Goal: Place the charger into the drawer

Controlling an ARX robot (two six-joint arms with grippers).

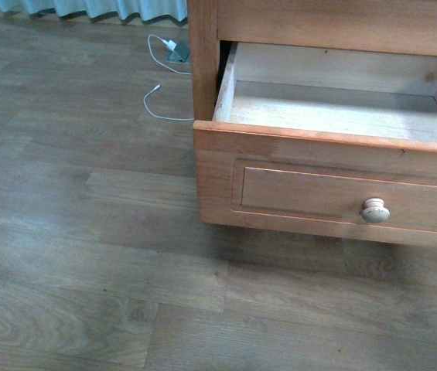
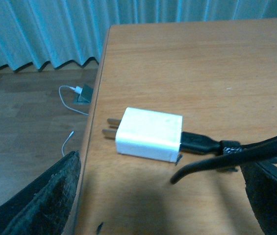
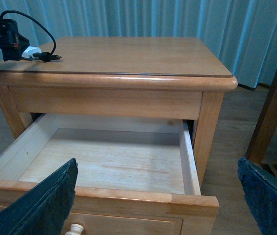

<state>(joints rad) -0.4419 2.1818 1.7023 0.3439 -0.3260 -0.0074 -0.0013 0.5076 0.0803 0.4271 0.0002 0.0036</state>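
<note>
White charger (image 2: pixel 149 134): flat on bench (image 2: pixel 202 63); prongs toward its edge, cable (image 2: pixel 202 143) trailing opposite;
Drawer (image 1: pixel 334 112): pulled open;
Left fingers (image 2: pixel 50 200): spread;
Right fingers (image 3: pixel 40 205): spread

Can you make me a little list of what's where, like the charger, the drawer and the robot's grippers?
charger: lying on the nightstand top near its edge, black cable plugged in
drawer: pulled open, pale wood inside
knob: round, pale, on the drawer front
left gripper: open, hovering by the charger, not touching it
right gripper: open, facing the open drawer
other charger: white cord, on the floor beside the nightstand
</note>
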